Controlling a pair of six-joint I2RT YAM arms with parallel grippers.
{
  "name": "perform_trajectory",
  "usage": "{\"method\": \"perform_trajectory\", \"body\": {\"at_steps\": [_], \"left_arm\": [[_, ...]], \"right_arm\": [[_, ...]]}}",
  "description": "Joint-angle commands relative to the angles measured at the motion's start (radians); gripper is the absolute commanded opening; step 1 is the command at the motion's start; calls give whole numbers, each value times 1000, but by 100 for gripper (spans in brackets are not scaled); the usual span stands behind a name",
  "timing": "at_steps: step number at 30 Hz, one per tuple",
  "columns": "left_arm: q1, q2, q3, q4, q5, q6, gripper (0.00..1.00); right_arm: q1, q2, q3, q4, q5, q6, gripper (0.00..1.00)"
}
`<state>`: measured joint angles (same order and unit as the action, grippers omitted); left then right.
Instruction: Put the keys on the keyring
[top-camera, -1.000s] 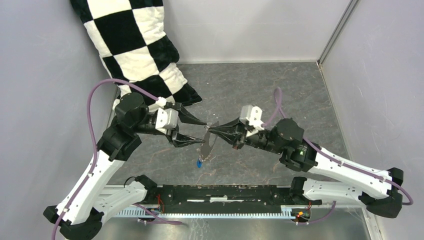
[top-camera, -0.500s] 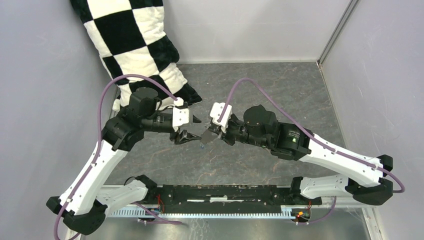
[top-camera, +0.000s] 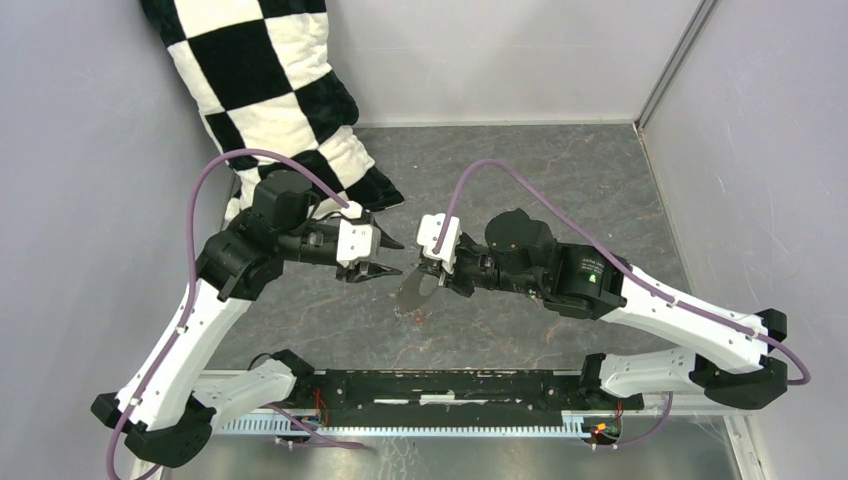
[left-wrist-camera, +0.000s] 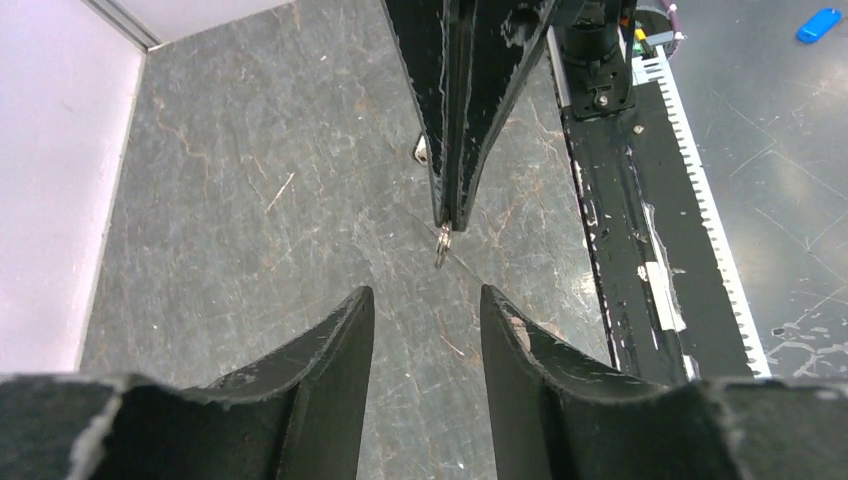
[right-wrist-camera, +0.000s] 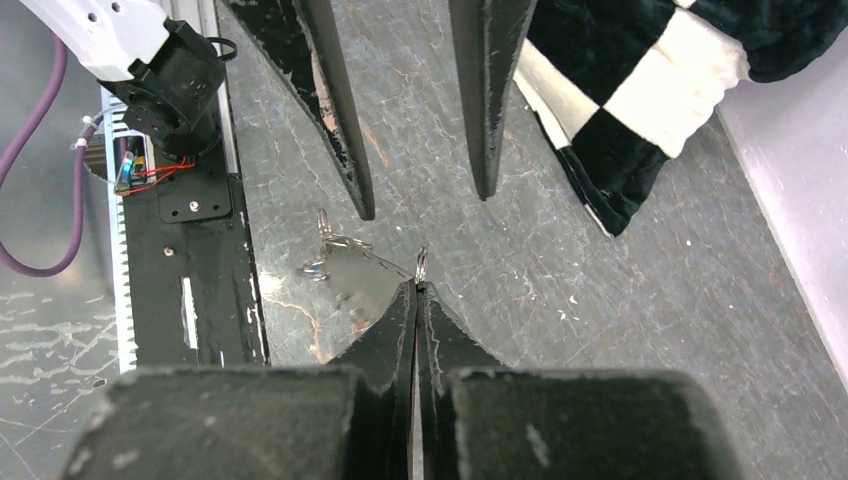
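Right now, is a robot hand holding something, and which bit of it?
Yes. The right gripper pinches the keyring by its wire rim, right at the fingertips. The left gripper is open and holds nothing.

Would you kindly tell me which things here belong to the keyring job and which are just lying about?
Job: keyring, keys, left gripper, right gripper.
Lying about: checkered cushion.

tbl (top-camera: 500, 160) matt, stone-look; keyring (top-camera: 412, 290) shiny metal wire; pillow (top-camera: 260, 70) plush cloth
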<state>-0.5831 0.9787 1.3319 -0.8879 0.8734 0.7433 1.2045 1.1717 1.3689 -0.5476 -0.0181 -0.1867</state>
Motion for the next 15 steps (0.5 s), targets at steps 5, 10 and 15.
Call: {"method": "perform_trajectory", "body": {"at_steps": [5,10,15], "left_arm": [[0,14,41,-10,120,56,45],[0,17,47,-61,123,88,36],[-1,22,52,-100,113,122,33]], "right_arm": [[7,8,55,54,-63,0,1],[7,32,74,57,-78,3,1],[6,50,97,57,-86,3,1]]}}
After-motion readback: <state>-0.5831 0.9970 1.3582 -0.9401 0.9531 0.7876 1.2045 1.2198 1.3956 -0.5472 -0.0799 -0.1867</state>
